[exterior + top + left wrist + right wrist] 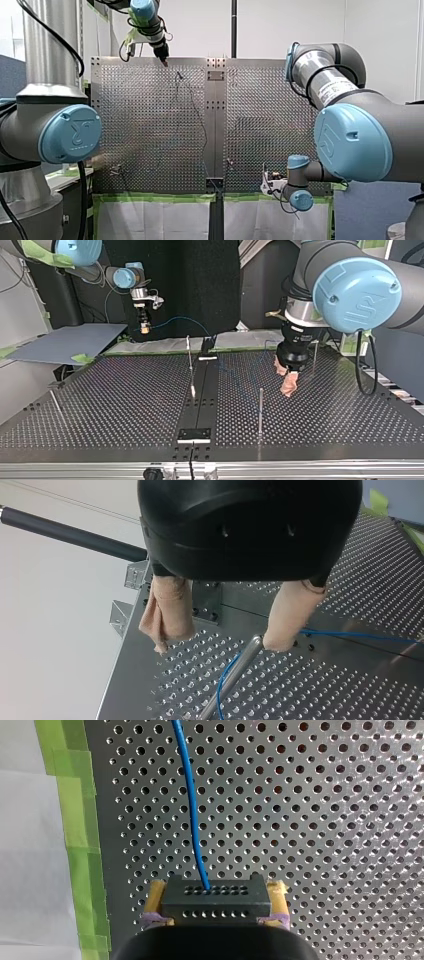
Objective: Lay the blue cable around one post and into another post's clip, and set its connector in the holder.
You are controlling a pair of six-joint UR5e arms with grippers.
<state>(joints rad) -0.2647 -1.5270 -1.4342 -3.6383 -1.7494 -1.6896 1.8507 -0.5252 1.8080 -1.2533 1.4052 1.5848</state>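
At the top view's left, my right claw (145, 328) hangs over the far edge of the perforated metal table (100, 400), clenched on the black block connector (215, 902), so seating it is not yet done. The connector's long side lies across the yellow pads (157, 892), and its holed face points away from the claw. The thin blue cable (182, 320) leaves that face and runs rightward across the table to my left claw (286, 377). This claw's beige pads (167, 610) stand apart, released, beside a slim metal post (235, 672). The cable passes that post loosely, and I see no clip holding it.

Blue cable (205, 137) barely discernible, front view
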